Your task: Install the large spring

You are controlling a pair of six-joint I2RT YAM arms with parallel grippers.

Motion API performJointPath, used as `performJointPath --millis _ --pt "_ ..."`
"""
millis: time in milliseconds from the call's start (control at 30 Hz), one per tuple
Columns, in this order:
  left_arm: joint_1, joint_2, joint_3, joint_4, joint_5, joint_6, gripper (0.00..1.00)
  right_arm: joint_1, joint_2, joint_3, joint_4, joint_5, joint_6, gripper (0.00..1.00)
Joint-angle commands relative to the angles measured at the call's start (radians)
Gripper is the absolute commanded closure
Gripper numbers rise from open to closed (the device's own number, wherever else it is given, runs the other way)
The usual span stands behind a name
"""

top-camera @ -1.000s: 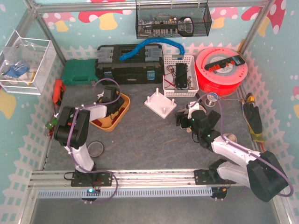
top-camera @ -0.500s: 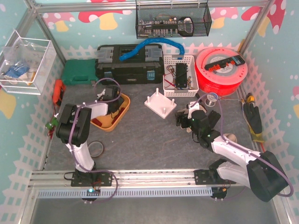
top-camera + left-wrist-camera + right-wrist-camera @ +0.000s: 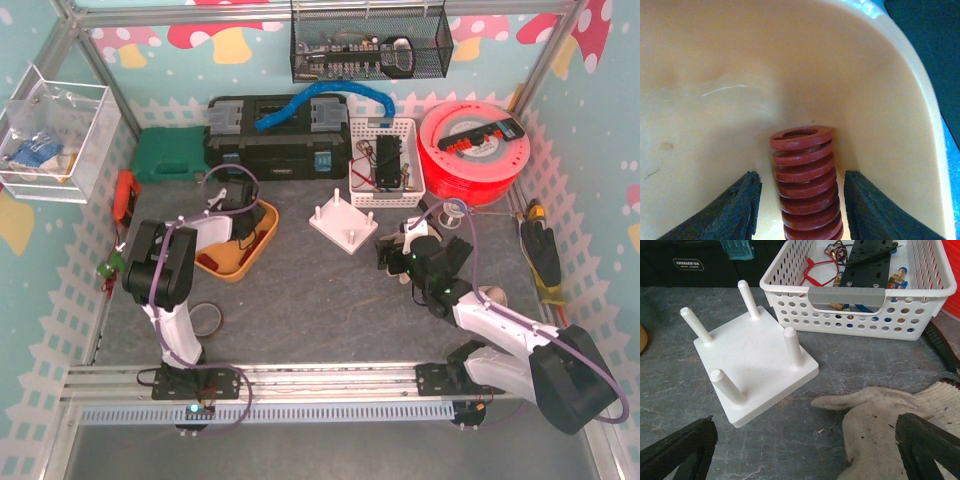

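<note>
A large red coil spring (image 3: 804, 180) lies inside the yellow-orange tray (image 3: 715, 100). My left gripper (image 3: 800, 182) is open. It is down in the tray (image 3: 240, 262), with one black finger on each side of the spring and a small gap on both sides. In the top view the left gripper (image 3: 233, 205) covers the spring. The white base with several upright pegs (image 3: 757, 362) stands mid-table (image 3: 343, 222). My right gripper (image 3: 802, 440) is open and empty, just near-right of the base (image 3: 395, 252), above a white work glove (image 3: 890, 410).
A white perforated basket (image 3: 850, 315) of cables and parts stands behind the peg base (image 3: 385, 160). A red filament spool (image 3: 470, 150), black toolbox (image 3: 275, 140) and green case (image 3: 170, 155) line the back. A tape roll (image 3: 205, 320) lies near the left arm's base.
My left gripper has edged slightly farther back over the tray. The right arm has not moved.
</note>
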Motion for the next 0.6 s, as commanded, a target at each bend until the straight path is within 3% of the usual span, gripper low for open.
performJointPath --millis 0,200,400,567 --pt "0.007 0.038 0.023 -0.132 -0.018 -0.046 0.5 0.005 -0.017 0.019 -0.007 0.013 -0.013 0.03" --pt "0.006 0.057 0.074 -0.258 -0.051 -0.067 0.6 0.005 -0.024 0.018 -0.009 0.022 -0.011 0.03" --pt "0.005 0.059 0.094 -0.286 -0.061 -0.051 0.52 0.005 -0.017 0.019 -0.005 0.023 -0.009 0.03" --pt "0.003 0.102 0.109 -0.288 -0.048 -0.044 0.51 0.005 -0.017 0.018 -0.006 0.026 -0.009 0.03"
